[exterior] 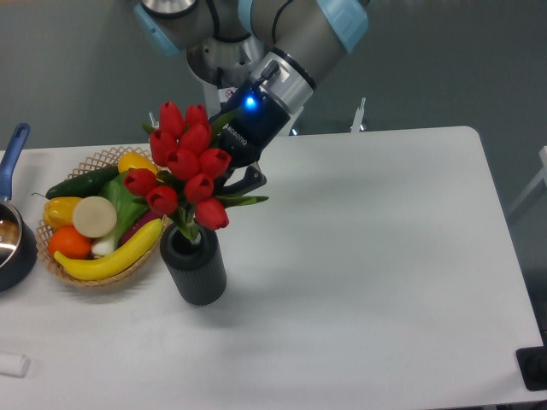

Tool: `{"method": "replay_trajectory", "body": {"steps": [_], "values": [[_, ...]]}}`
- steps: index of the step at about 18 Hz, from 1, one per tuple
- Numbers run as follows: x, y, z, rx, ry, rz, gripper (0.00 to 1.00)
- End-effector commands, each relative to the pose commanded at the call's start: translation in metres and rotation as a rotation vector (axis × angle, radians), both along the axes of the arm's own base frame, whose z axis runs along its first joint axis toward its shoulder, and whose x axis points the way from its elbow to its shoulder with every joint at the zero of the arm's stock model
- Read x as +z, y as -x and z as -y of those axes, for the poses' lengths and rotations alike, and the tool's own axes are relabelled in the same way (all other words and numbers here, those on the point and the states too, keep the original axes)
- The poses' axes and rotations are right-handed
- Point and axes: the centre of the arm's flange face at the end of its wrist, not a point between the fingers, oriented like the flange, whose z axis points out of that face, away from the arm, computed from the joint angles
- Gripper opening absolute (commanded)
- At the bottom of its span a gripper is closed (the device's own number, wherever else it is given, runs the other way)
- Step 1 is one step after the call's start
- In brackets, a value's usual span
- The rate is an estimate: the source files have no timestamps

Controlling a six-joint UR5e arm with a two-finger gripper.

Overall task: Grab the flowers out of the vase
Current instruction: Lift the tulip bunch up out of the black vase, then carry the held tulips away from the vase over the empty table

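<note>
Behind the tulip heads, the gripper (224, 182) is clamped on the flowers (185, 175); fingers mostly hidden by the blooms, only one dark finger (248, 178) shows on the right. Bunch is raised and tilted, stems still inside the vase (195, 266). Vase upright on the white table (376, 256), just right of the wicker basket (101, 218) with banana (107, 259), orange, cucumber, peppers. Blue LED lit on the wrist. Dark pan (12, 231) with blue handle at the left edge. Small white object (13, 365) at front-left.
</note>
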Motion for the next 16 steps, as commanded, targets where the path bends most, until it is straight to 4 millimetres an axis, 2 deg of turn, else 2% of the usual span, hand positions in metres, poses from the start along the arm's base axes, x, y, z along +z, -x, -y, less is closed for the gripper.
{"method": "replay_trajectory", "body": {"steps": [6,10,13,16], "values": [[0.033,0.001,-0.004,0.033,-0.015,0.066,0.38],[0.047,0.002,0.006,0.060,-0.022,0.068,0.38],[0.048,0.026,0.024,0.116,-0.026,0.063,0.38],[0.035,0.076,0.070,0.243,-0.015,0.071,0.38]]}}
